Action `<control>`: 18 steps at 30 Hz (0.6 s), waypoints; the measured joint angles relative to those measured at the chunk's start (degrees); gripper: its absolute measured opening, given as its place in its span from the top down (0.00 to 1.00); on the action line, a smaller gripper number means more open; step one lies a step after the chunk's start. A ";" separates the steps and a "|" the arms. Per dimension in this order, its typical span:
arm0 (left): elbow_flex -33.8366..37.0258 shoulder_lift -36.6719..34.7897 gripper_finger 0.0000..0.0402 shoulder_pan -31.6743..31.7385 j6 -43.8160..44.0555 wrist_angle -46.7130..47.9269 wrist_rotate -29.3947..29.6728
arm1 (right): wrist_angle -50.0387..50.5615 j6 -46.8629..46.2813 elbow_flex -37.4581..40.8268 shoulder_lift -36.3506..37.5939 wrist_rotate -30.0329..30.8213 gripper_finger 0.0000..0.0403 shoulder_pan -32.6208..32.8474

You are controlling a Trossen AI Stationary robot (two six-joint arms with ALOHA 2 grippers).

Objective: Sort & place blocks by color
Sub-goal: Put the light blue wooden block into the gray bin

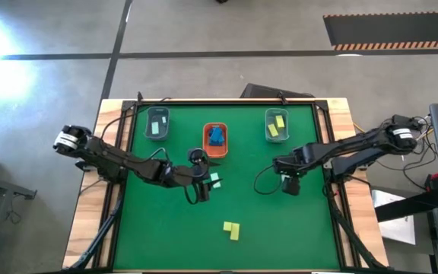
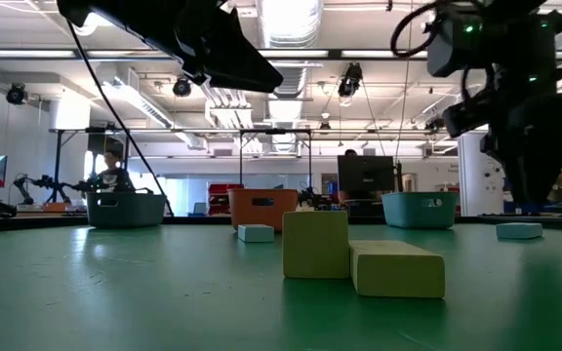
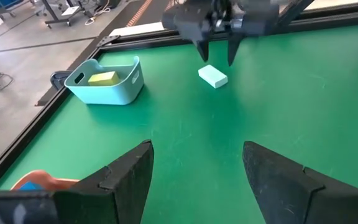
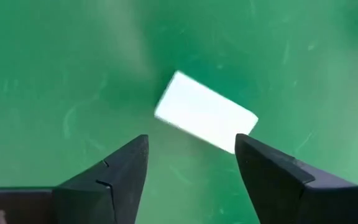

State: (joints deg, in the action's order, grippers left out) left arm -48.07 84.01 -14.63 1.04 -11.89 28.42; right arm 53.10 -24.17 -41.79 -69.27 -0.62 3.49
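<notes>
Directly beneath the right gripper [image 4: 191,168], right of centre on the green table [image 1: 280,236], lies a mint block [image 4: 205,120], skewed across fingers spread wide around nothing. Closing on that diagonal could, I judge, twist or squirt it aside. Only the right wrist view shows this skew. The high view shows the sorting: left tray [image 1: 157,122] with mint, orange tray [image 1: 216,140] with blue, right tray [image 1: 277,125] with yellow, two yellow blocks [image 1: 232,229] near front. Centrally, the left gripper [image 3: 197,171] hangs empty, fingers wide, beside another mint block [image 1: 215,180].
</notes>
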 joint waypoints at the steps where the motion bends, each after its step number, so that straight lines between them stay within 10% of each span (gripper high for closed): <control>1: -0.01 -0.11 0.43 0.00 0.02 -0.10 0.00 | 0.57 -1.77 -0.87 -1.29 -0.03 0.42 -0.03; 18: 1.09 -2.45 0.43 0.00 -3.39 -0.32 -0.02 | 6.37 25.12 -9.87 -19.84 1.80 0.44 0.18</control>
State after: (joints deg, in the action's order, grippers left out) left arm -46.98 81.56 -14.63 -2.35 -12.21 28.40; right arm 59.46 0.95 -51.67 -89.11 1.17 3.67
